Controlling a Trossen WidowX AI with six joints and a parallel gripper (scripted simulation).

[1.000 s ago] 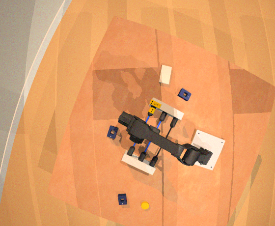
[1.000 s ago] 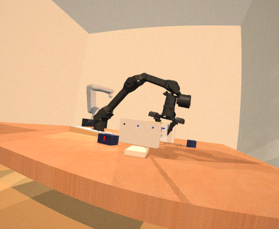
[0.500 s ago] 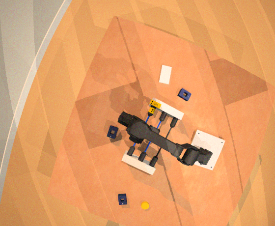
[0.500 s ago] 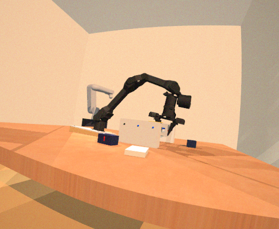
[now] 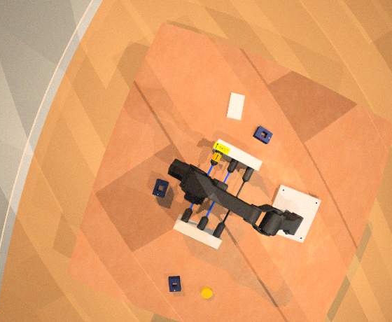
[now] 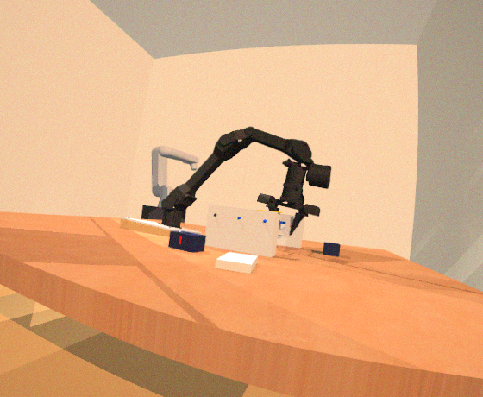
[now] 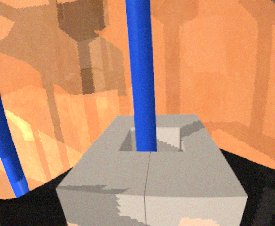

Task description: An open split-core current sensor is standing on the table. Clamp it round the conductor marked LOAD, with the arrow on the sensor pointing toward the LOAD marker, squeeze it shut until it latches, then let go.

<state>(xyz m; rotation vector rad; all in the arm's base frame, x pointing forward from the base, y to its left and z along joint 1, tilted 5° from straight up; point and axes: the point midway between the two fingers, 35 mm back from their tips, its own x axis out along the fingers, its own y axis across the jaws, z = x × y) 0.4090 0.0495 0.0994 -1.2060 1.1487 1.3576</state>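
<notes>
Wooden tabletop's (image 5: 122, 224) (image 6: 323, 311) sitting under everything, gripper's (image 5: 194, 197) (image 6: 283, 229) (image 7: 146, 197) pinching the grey sensor (image 7: 189, 172) round a blue conductor (image 5: 211, 170) (image 7: 141, 74), jaws standing roughly half open

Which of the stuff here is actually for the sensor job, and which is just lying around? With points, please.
For the job:
- grey sensor (image 7: 189, 172), around the LOAD conductor (image 5: 211, 170) (image 6: 265, 221) (image 7: 141, 74)
- yellow LOAD marker (image 5: 221, 148) (image 6: 270, 211)

Just lying about:
- three dark blue blocks with holes (image 5: 259, 132) (image 5: 156, 189) (image 5: 174, 279) (image 6: 193, 242) (image 6: 331, 249)
- white block (image 5: 236, 106) (image 6: 236, 259)
- yellow disc (image 5: 206, 292)
</notes>
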